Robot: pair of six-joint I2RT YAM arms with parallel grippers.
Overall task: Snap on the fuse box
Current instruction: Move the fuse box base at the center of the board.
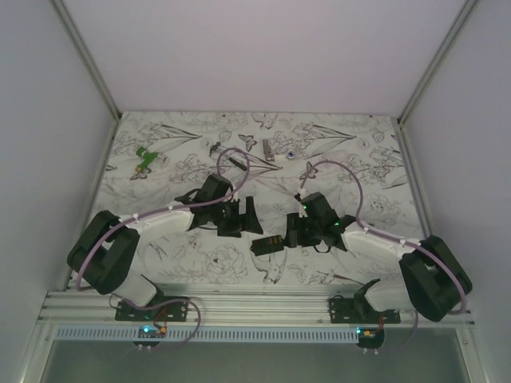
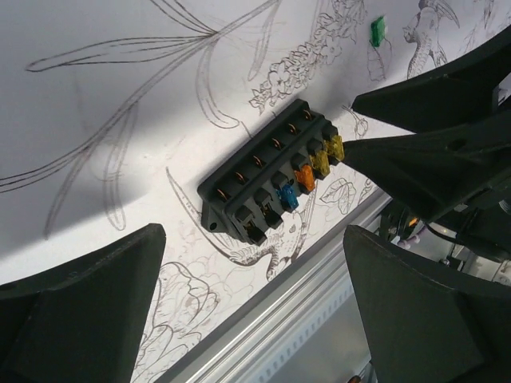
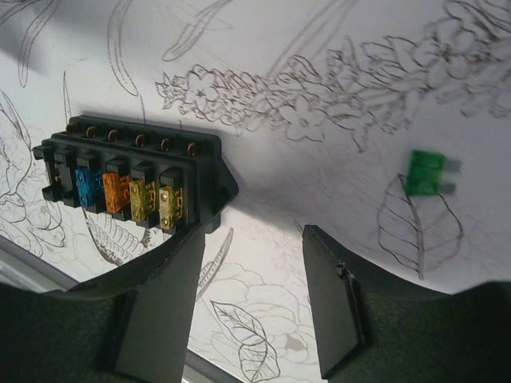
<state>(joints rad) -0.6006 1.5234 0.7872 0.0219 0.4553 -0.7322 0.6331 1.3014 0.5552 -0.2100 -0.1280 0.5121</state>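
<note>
The fuse box (image 1: 267, 245) is a flat black box lying on the patterned table between my two grippers. In the left wrist view, the fuse box (image 2: 271, 179) shows blue, orange and yellow fuses in its slots and a row of copper screws. My left gripper (image 1: 242, 222) is open and empty, its fingers (image 2: 88, 303) wide apart just short of the box. My right gripper (image 3: 247, 307) is open and empty. Its left finger (image 3: 160, 311) stands right by the yellow-fuse end of the fuse box (image 3: 132, 179).
A loose green fuse (image 3: 427, 173) lies on the cloth to the right of the fuse box and also shows in the left wrist view (image 2: 378, 30). A green plastic piece (image 1: 146, 159) and small parts (image 1: 269, 149) lie at the back. A metal rail (image 1: 255, 303) borders the near edge.
</note>
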